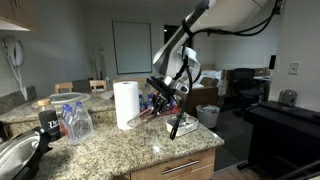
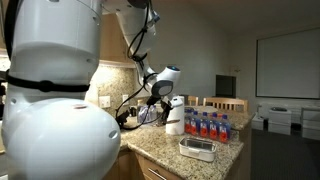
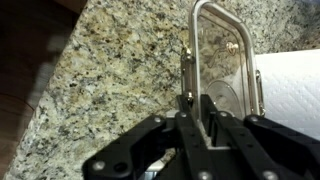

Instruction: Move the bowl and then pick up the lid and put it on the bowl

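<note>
Counted one lid: clear, rectangular with rounded corners, held on edge in the wrist view, long side running away from the camera. Pinched at its near edge by the gripper, both fingers pressed against it, so clenched on the lid. Seen over the speckled granite counter, not yet on the bowl.

Counted one bowl: shallow and whitish, sitting flat on the counter close to its front edge in an exterior view, just before a bottle pack and apart from the gripper.

Counted one paper towel roll, upright, just beside the gripper in both exterior views. Two packs of water bottles, number of bottles not readable. One large metal bowl at the counter's edge.
</note>
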Robot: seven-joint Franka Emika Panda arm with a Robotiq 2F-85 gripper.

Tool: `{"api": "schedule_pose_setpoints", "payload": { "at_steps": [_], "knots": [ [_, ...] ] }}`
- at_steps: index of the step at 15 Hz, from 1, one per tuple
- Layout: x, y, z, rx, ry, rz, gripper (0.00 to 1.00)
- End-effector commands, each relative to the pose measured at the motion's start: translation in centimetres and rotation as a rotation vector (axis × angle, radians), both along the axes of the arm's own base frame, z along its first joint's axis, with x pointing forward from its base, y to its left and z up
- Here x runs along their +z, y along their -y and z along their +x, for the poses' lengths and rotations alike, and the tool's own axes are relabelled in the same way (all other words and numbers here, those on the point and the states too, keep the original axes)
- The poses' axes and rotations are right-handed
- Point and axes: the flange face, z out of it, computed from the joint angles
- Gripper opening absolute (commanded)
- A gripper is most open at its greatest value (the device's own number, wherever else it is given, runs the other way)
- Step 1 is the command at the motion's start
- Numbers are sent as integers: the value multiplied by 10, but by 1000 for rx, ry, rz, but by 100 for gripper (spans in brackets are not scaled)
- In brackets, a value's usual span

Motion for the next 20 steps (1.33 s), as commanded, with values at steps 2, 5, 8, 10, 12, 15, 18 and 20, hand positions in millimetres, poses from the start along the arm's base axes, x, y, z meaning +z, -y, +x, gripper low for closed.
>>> {"api": "schedule_pose_setpoints", "payload": {
  "at_steps": [2,5,8,10,12,15,18,20],
  "knots": [
    [0,-1,-1,1,-2,-1,17],
    [0,-1,-1,1,-2,-1,7],
    [2,13,-11,6,-7,15,7],
    [9,28,-22,17,14,36,7],
    [15,51,-30,38,28,60,7],
    [20,94,-39,71,19,87,7],
    [17,136,-40,91,0,89,7],
    [10,158,-36,100,-9,81,7]
  ]
}}
